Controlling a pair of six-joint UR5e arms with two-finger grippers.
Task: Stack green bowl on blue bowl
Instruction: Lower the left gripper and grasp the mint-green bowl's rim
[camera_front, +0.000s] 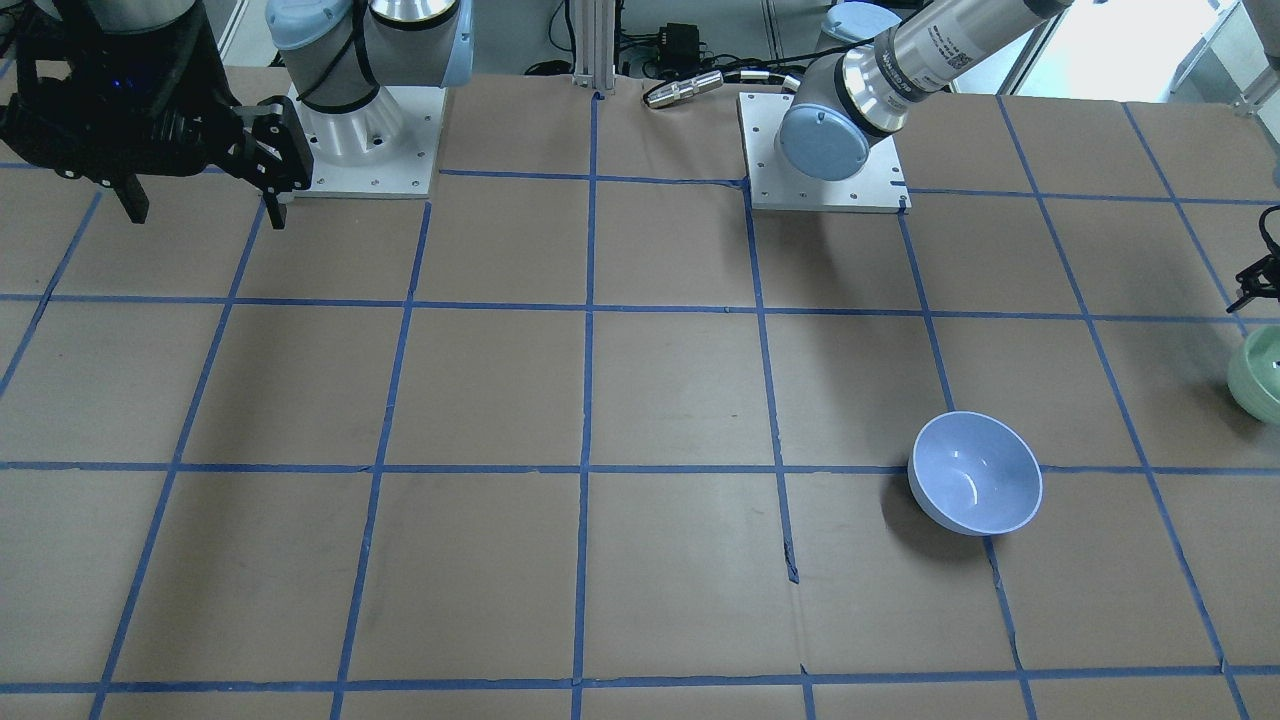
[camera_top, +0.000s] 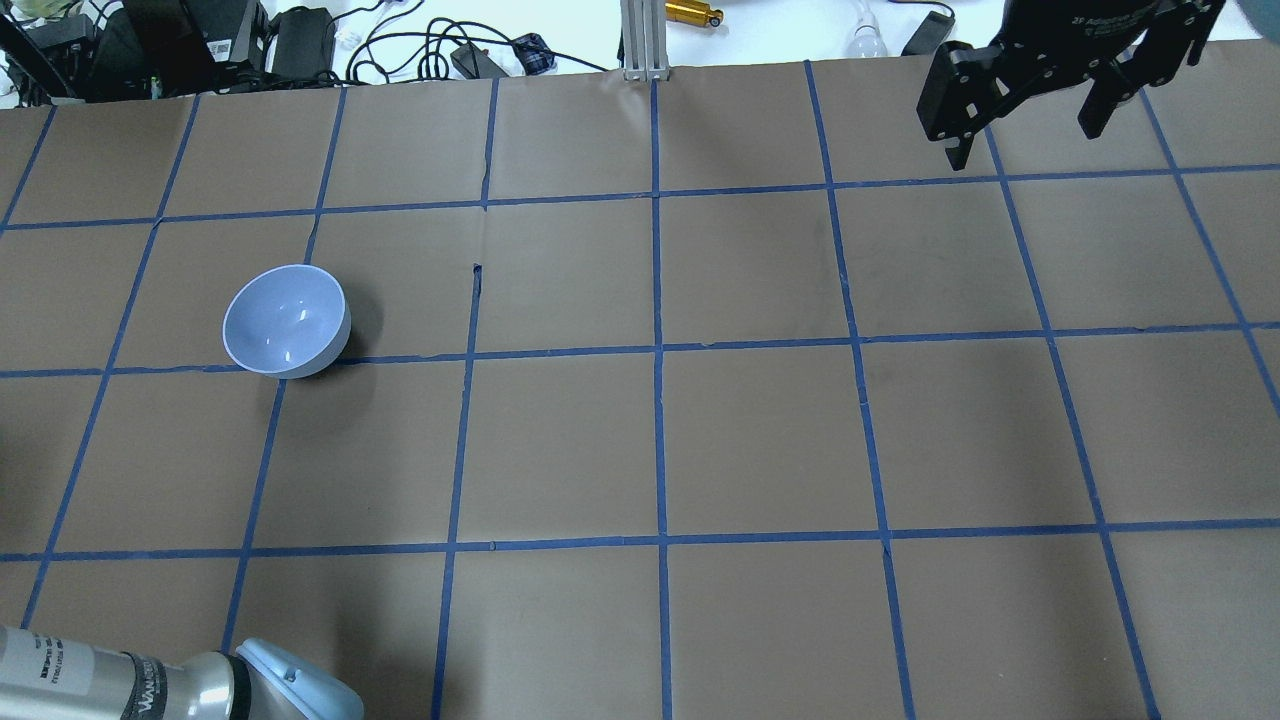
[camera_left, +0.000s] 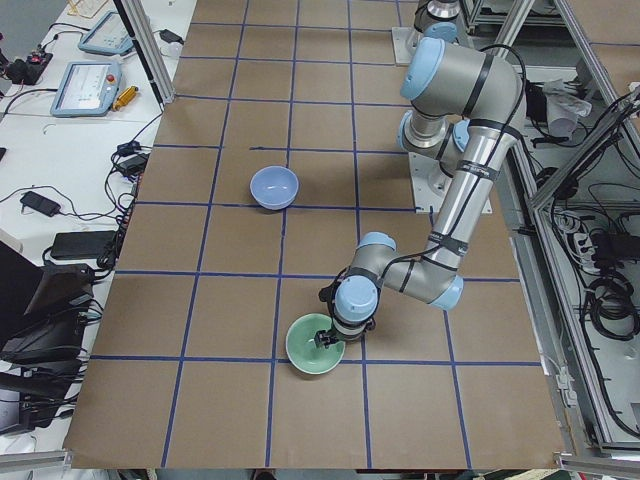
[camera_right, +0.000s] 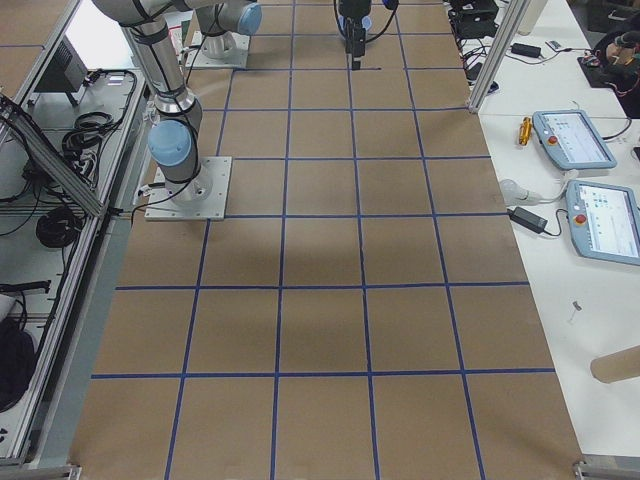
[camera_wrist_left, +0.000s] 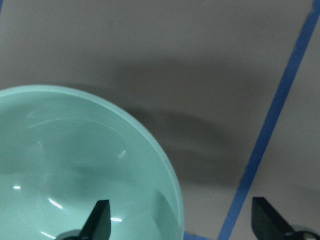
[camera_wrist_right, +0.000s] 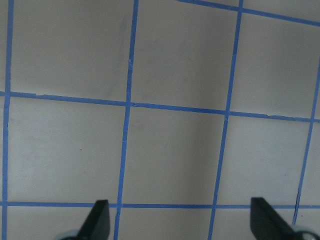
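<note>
The green bowl (camera_wrist_left: 75, 165) sits upright on the table at the robot's far left end; it also shows in the front view (camera_front: 1258, 375) and the left view (camera_left: 312, 348). My left gripper (camera_wrist_left: 182, 225) is open and low over the bowl's rim, with one finger inside the bowl and the other outside it. The blue bowl (camera_top: 285, 320) stands upright and empty about two squares away, clear of both grippers (camera_front: 975, 487). My right gripper (camera_top: 1022, 140) is open, empty and raised at the table's far right (camera_wrist_right: 182, 225).
The brown table is marked with a blue tape grid (camera_top: 658, 350). The arm bases (camera_front: 365, 130) stand on white plates at the robot's edge. An aluminium post (camera_top: 640, 40), cables and boxes (camera_top: 200, 40) line the far edge.
</note>
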